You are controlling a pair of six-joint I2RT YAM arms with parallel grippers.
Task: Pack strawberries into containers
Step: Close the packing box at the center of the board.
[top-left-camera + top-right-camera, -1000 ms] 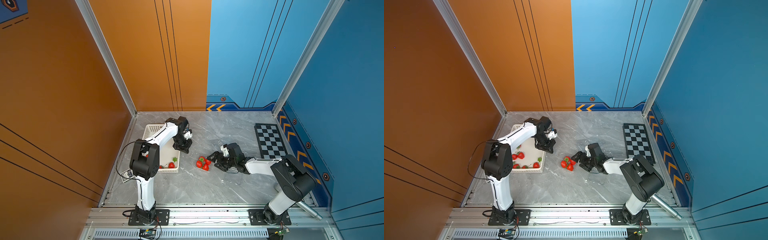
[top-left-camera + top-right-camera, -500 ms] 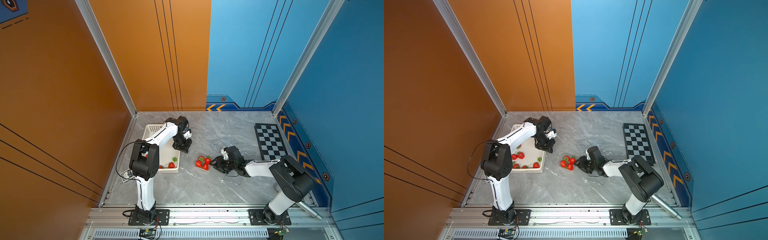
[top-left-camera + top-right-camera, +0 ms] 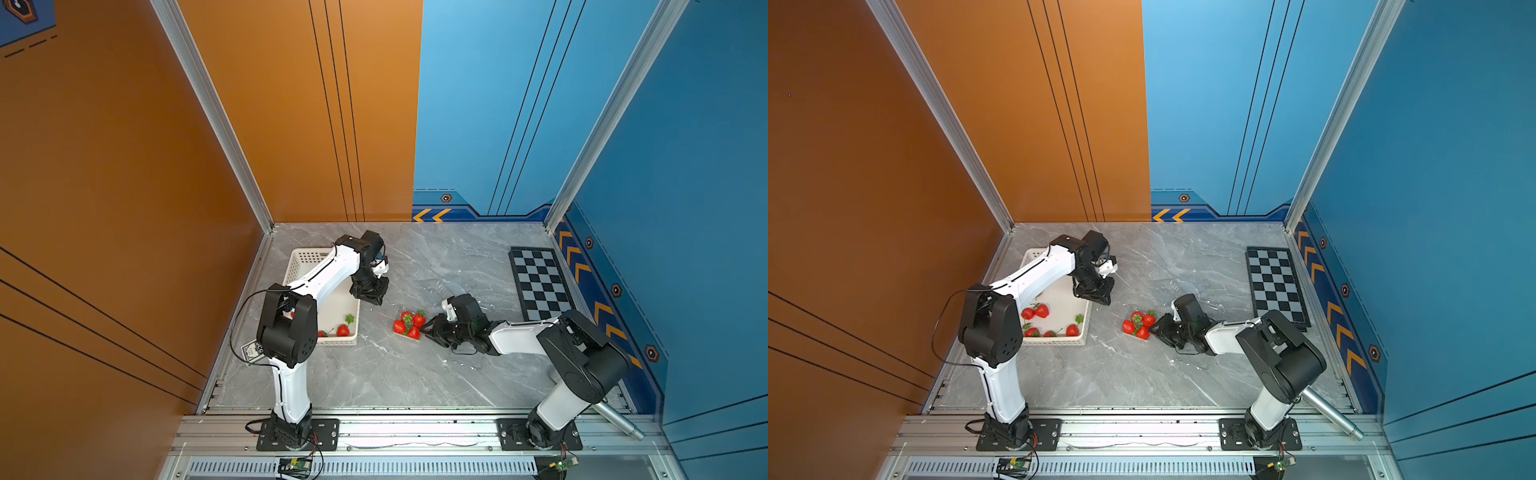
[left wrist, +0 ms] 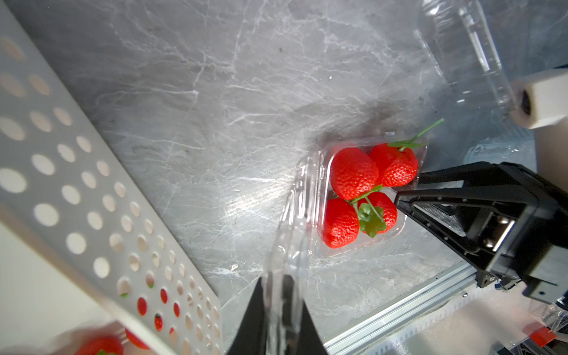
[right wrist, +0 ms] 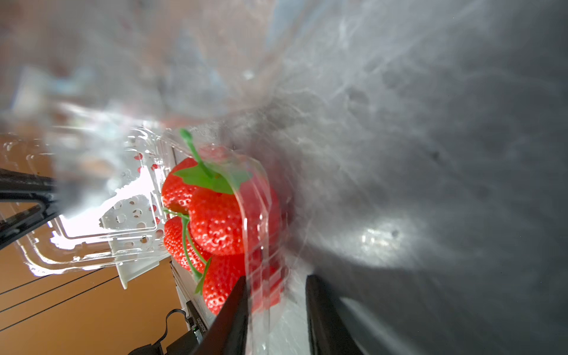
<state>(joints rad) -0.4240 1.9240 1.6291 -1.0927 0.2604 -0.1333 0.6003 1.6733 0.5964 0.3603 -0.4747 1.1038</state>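
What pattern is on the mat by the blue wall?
The mat has black-and-white checks, clearest in a top view.

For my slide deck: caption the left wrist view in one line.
Four strawberries fill a clear container; left jaws pinch its open lid, right jaws straddle its rim.

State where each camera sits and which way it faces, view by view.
Both top views: high above the front rail, looking down at the table; both arms show whole, down to left end effector and right end effector.
Left wrist: beside the white perforated basket, looking down at four strawberries in the clamshell container; own fingers pinch its lid.
Right wrist: near table level, looking sideways at that container's wall; own fingers either side of it.
Shared: both wrist views show container, strawberries and lid; left wrist also shows the right end effector.
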